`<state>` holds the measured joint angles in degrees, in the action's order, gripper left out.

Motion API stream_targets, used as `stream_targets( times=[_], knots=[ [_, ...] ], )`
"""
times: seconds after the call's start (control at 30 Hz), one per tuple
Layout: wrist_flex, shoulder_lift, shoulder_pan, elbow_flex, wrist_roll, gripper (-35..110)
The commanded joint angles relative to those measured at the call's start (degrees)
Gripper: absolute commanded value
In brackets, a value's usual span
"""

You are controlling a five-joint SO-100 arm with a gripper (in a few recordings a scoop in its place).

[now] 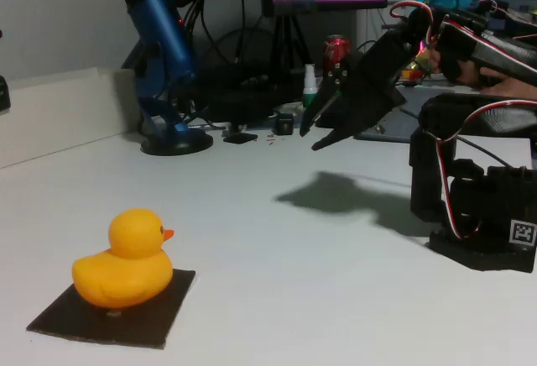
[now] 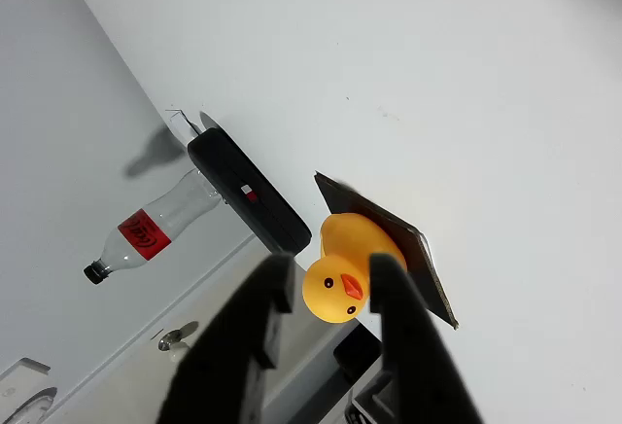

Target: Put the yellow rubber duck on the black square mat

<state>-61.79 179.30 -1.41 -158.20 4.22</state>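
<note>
The yellow rubber duck point(image 1: 124, 267) sits upright on the black square mat point(image 1: 164, 311) at the lower left of the fixed view, its beak pointing right. My gripper point(image 1: 312, 135) hangs in the air far to the right of it, well above the table, nearly closed and holding nothing. In the wrist view the duck point(image 2: 345, 234) appears in the distance between my two dark fingers point(image 2: 258, 336), resting on the mat point(image 2: 416, 254), with the gripper point(image 2: 332, 266) nearly closed.
A blue microphone on a stand point(image 1: 161, 55) and a red can point(image 1: 336, 48) stand at the back of the white table. The arm's black base point(image 1: 478, 215) is at the right. A black flat device point(image 2: 248, 195) and a plastic bottle point(image 2: 146, 234) lie beyond the mat.
</note>
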Motion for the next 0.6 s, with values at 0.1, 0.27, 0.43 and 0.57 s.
stream_targets(
  times=[0.1,0.27,0.43,0.57],
  knots=[
    [0.35,1.05,-0.62,-3.6,0.62,9],
    [0.53,1.05,-0.62,-3.87,0.88,9],
    [0.53,1.05,-0.62,-3.87,0.88,8],
    [0.44,1.05,-0.62,-3.87,0.88,8]
  ],
)
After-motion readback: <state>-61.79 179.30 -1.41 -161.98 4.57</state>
